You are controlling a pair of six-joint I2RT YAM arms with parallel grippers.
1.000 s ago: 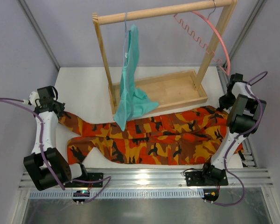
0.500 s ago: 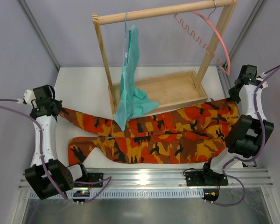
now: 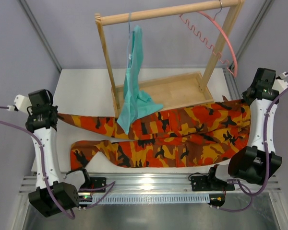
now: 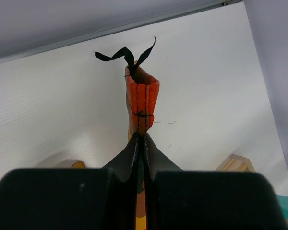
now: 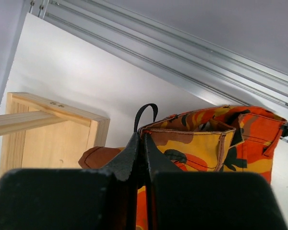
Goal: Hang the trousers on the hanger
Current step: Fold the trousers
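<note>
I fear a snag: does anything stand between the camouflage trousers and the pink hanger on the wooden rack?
Yes. The teal garment hanging from the wooden rack dangles over the middle of the orange camouflage trousers, and the rack's right post crosses the pink wavy hanger in the top view.

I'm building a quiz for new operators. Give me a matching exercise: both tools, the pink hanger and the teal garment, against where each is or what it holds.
1 left tool
2 right tool
3 pink hanger
4 teal garment

A hangs bare at the right end of the wooden rail
B shut on the waistband of the trousers
C hangs on the rail's left part
D shut on a trouser-leg cuff

Pairs: 1-D, 2-B, 3-A, 4-C
</note>
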